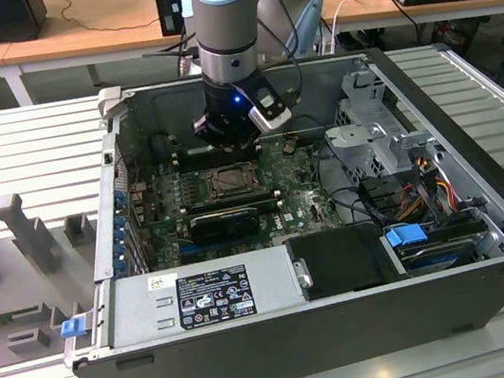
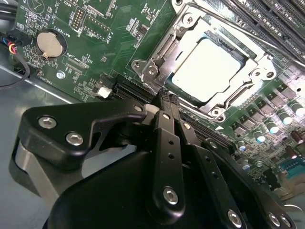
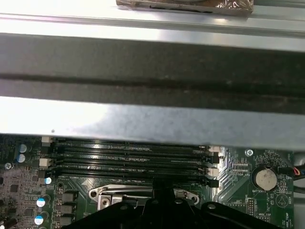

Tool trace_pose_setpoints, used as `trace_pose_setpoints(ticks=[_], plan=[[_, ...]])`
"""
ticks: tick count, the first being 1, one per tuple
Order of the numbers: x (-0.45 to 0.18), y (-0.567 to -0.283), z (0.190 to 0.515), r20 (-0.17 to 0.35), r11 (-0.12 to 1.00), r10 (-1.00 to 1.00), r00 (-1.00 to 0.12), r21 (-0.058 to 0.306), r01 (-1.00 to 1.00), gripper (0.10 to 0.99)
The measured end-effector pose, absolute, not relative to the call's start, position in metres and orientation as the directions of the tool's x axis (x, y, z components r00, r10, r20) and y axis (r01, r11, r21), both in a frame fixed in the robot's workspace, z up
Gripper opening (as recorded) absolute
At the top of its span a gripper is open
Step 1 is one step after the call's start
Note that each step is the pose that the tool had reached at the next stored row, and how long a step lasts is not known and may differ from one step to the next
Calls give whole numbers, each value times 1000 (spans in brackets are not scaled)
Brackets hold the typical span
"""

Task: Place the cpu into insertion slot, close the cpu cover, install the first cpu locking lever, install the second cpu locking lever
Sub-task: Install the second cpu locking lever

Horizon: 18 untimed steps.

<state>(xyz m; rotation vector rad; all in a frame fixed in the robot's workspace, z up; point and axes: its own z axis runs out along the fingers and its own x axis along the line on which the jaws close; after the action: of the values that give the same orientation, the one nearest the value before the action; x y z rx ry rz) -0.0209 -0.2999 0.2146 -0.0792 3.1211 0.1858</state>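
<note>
Hovering just beside the cpu cover's (image 2: 209, 62) edge, the gripper (image 2: 164, 102) has its jaws clenched, empty.

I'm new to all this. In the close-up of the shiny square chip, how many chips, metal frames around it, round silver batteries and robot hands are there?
cpu: 1
cpu cover: 1
coin battery: 1
hand: 1
Total: 4
</note>
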Motion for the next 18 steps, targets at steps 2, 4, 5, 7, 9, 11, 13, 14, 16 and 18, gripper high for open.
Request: trace_pose_setpoints(ticks=[2, 4, 5, 7, 9, 11, 13, 14, 16, 18], plan=[[-21, -302, 216, -17, 992, -49, -999, 118, -51, 106], [-21, -302, 222, -17, 992, -50, -999, 118, -51, 106], [-21, -302, 221, -17, 992, -50, -999, 119, -51, 106], [-21, -303, 221, -17, 992, -50, -999, 118, -51, 106], [-21, -304, 221, -17, 992, -50, -999, 118, -51, 106], [-21, -308, 221, -17, 992, -50, -999, 118, -51, 106], [-21, -310, 221, -17, 992, -50, -999, 118, -51, 106], [-21, -310, 221, -17, 992, -50, -999, 118, -51, 106], [-21, -311, 223, -17, 992, -50, -999, 118, -51, 106], [-21, -311, 226, -17, 992, -50, -999, 118, -51, 106]])
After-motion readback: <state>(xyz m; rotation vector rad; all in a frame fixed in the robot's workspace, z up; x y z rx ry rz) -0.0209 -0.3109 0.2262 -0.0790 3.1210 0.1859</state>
